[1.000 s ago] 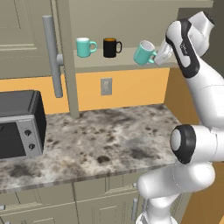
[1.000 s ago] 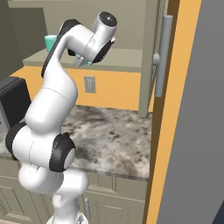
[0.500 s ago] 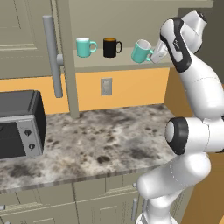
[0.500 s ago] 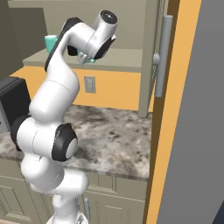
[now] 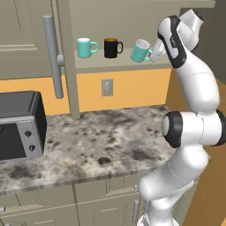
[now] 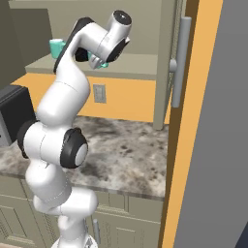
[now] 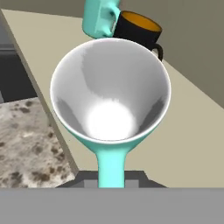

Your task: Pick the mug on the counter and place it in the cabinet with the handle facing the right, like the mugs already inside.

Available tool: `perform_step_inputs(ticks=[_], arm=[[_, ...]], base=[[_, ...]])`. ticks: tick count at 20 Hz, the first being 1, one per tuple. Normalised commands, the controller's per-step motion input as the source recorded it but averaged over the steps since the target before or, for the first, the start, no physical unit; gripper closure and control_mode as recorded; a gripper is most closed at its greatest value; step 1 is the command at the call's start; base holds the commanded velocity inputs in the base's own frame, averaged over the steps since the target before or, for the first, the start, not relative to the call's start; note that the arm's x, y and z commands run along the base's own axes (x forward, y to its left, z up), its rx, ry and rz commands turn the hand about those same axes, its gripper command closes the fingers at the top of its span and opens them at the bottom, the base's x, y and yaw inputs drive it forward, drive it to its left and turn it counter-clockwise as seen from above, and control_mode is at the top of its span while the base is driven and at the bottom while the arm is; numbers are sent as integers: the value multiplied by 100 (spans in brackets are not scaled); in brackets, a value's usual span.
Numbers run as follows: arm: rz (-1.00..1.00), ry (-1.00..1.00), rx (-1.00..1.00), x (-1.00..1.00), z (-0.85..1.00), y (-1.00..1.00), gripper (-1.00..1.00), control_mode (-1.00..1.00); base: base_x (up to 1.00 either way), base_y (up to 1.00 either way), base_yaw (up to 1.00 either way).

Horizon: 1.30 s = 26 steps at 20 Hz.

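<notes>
The teal mug (image 5: pixel 141 50) with its white interior hangs tilted just above the right end of the cabinet shelf (image 5: pixel 119 64). My gripper (image 5: pixel 154 54) is shut on its handle (image 7: pixel 111 162), on the mug's right side. In the hand view the mug (image 7: pixel 109 92) opens toward the camera, and my gripper (image 7: pixel 111 179) clamps the teal loop at the bottom. A twin teal mug (image 5: pixel 85 47) and a black mug (image 5: pixel 113 47) stand on the shelf to the left, handles pointing right. The speckled counter (image 5: pixel 101 141) lies below. In the right base view the arm hides most of the held mug (image 6: pixel 100 66).
The cabinet door (image 5: pixel 26 39) stands open at the left with its long grey bar (image 5: pixel 52 57). A second door bar (image 6: pixel 179 63) shows on the right. A dark microwave (image 5: pixel 20 126) sits on the counter's left end. A wall outlet (image 5: pixel 107 87) is below the shelf.
The arm has carried the held mug a little left and up, closer to the shelf and the black mug. The grip has not changed.
</notes>
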Motion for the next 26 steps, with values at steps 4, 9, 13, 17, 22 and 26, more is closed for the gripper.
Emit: perform_step_inputs(ticks=[4,9,13,17,22,26], arm=[[0,6,-1,14,0,-2,100,-100],[0,8,0,16,0,-3,100,-100],[1,4,-1,23,0,0,100,-100],[1,5,-1,22,-2,0,100,-100],[0,5,-2,14,-2,0,100,-100],[1,3,-4,7,-1,0,100,-100]], base=[[0,0,0],[0,0,0],[0,0,0],[0,0,0],[0,0,0],[0,0,0]])
